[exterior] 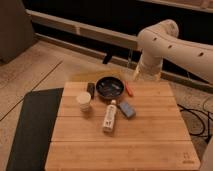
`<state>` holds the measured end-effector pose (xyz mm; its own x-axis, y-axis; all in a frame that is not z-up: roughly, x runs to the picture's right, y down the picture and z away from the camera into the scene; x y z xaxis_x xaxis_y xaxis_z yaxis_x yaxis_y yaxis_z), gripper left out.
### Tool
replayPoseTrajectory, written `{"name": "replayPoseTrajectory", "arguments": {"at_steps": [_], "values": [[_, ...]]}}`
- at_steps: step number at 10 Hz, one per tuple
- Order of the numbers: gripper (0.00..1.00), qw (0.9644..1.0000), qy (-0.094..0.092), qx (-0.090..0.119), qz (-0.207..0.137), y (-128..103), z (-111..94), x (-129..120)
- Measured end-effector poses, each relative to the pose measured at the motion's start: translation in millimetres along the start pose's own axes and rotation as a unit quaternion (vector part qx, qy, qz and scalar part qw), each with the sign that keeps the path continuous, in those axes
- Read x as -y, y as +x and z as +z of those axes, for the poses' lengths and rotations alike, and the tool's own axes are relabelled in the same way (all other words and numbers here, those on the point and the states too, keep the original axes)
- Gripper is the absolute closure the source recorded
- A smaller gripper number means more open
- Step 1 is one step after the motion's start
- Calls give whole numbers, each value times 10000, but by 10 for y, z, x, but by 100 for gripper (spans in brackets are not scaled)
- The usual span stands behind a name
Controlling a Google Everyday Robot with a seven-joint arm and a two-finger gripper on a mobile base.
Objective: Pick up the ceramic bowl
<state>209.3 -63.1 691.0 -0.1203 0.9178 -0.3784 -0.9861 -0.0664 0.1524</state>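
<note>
The ceramic bowl (110,87) is dark, glossy and shallow, and sits upright near the far edge of the bamboo table (150,145). The small white cup (84,101) stands to its front left. My white arm comes in from the upper right. My gripper (140,75) hangs at the arm's lower end, just beyond the table's far edge. It is to the right of the bowl, apart from it and holding nothing that I can see.
A white bottle (109,116) lies in front of the bowl, with a blue-grey block (127,110) beside it. A red item (129,90) lies right of the bowl and a small dark item (90,89) left of it. A black mat (32,130) lies left of the table.
</note>
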Motion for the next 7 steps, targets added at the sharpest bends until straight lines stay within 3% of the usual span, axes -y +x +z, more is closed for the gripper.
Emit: {"name": "replayPoseTrajectory", "arguments": {"at_steps": [2,3,5,7], "values": [[35,9968,-281,649,-366,-338,53,-118],[35,9916,-561,927,-705,-479,155,-327],[35,9853,-848,1033,-1066,-543,392,-557],[35,9831,-924,727,-1402,-502,856,-685]]}}
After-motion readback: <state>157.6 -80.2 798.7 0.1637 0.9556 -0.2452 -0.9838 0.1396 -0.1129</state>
